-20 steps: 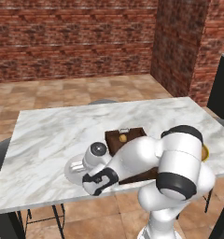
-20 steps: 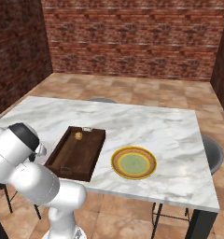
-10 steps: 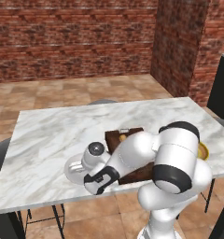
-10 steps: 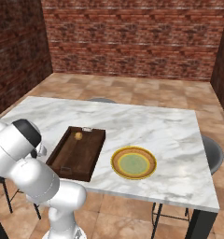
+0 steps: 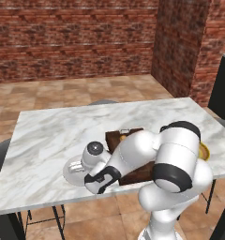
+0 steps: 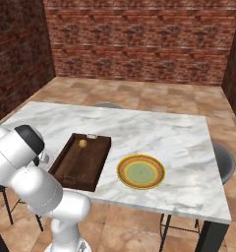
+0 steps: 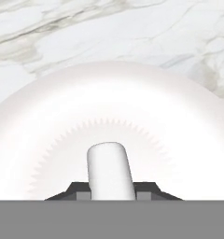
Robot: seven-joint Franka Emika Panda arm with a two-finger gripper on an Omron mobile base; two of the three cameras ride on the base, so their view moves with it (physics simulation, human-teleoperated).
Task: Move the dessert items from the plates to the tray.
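Gripper (image 7: 112, 195) sits low over the light grey-white plate (image 7: 179, 140), and in your hand view the white stubby cylinder (image 7: 109, 170) stands right between its two dark tips, which press close on either side of it at the base. You can take the gripper as clenched on that cylinder, with the piece at the middle of the plate inside the faint toothed ring.

From the left base view you see the arm bent down to the plate (image 5: 70, 172), which lies near the front edge of the marble bench (image 5: 53, 136), toward its left front corner and just beside the tray (image 5: 115, 138). The hand itself hides the cylinder there.

Look at the right base view: the dark brown wooden tray (image 6: 80, 162) lies along the bench's left front part, and the round orange-brown ball (image 6: 82, 143) rests inside it near its far short end. The plate with the yellow-orange rim and pale green centre (image 6: 140, 172) sits just beside the tray, near the front edge.
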